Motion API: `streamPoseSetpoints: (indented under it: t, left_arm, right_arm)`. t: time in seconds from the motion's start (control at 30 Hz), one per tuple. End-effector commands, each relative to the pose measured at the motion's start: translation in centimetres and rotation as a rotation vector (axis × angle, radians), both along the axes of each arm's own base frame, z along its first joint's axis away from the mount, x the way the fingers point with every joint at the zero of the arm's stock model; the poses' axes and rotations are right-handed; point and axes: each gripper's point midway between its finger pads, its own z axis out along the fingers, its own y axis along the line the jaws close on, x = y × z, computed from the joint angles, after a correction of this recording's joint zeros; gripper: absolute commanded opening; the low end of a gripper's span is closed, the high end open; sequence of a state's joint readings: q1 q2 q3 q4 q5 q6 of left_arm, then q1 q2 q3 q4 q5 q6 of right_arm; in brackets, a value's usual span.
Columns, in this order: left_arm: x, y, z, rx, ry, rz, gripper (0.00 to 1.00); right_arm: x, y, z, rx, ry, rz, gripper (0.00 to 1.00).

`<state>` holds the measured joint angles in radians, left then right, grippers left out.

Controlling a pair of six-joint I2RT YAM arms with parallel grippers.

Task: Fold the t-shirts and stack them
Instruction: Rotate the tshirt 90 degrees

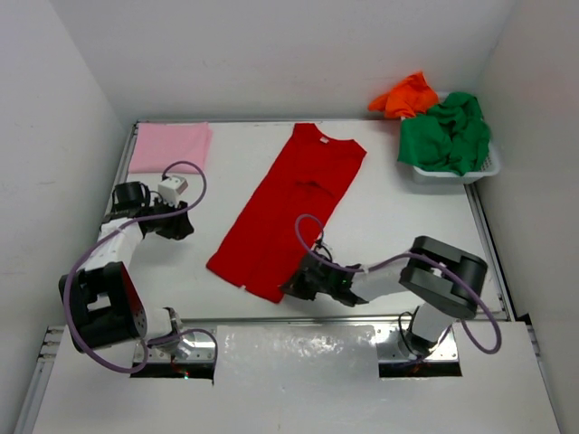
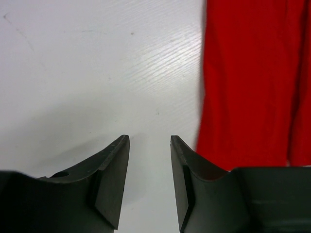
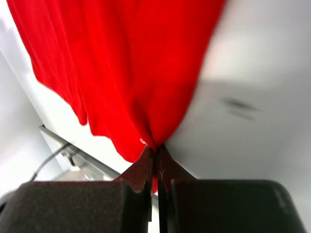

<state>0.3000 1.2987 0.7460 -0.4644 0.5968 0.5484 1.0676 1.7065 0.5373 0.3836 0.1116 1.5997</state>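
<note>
A red t-shirt (image 1: 291, 203) lies in a long diagonal strip down the middle of the table, collar towards the back. My right gripper (image 1: 291, 287) is shut on its near bottom corner; in the right wrist view the red cloth (image 3: 131, 77) bunches into the pinched fingertips (image 3: 146, 162). My left gripper (image 1: 185, 223) hovers open over bare table left of the shirt, with the red edge (image 2: 252, 82) to its right and nothing between its fingers (image 2: 114, 170). A folded pink t-shirt (image 1: 170, 146) lies at the back left. Green (image 1: 448, 131) and orange (image 1: 405, 95) t-shirts are heaped in the basket.
A white mesh basket (image 1: 457, 172) stands at the back right corner. White walls close in the table on three sides. A metal rail (image 1: 298, 321) runs along the near edge by the arm bases.
</note>
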Motion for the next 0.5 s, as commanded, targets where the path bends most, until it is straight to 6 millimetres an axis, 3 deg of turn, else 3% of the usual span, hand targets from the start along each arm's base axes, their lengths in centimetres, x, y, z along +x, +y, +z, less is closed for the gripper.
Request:
streamPoseSetpoints:
  t: [0.0,0.03,0.07,0.3,0.33,0.4,0.43,0.47]
  left_arm:
    - [0.7,-2.1,2.1,-0.004,-0.075,-0.119,0.38]
    - [0.7,-2.6,2.2,0.006,-0.079,-0.141,0.38]
    - [0.6,-3.7,2.1,0.033,-0.073,-0.180,0.38]
    - [0.4,-10.2,4.1,0.078,-0.139,-0.396,0.38]
    - [0.0,-11.7,4.1,0.114,-0.148,-0.448,0.38]
    - [-0.6,-13.1,3.9,0.185,-0.158,-0.509,0.38]
    - [-2.0,-15.5,3.7,0.223,-0.178,-0.627,0.38]
    - [-2.7,-16.3,3.5,0.257,-0.187,-0.679,0.38]
  right_arm:
    - [-3.5,-8.4,-5.1,-0.230,0.082,0.019,0.00]
    - [-3.5,-8.7,-4.2,-0.197,0.063,0.016,0.00]
    - [-4.6,-10.7,-5.1,-0.223,0.081,0.019,0.00]
    - [-7.8,-18.1,-6.3,-0.279,0.135,0.054,0.00]
    - [-7.9,-18.3,-5.8,-0.249,0.123,0.061,0.00]
    - [-8.9,-21.0,-6.6,-0.331,0.152,0.068,0.00]
    - [-7.9,-21.3,-5.9,-0.324,0.121,0.040,0.00]
    - [-8.1,-22.2,-6.1,-0.360,0.111,0.072,0.00]
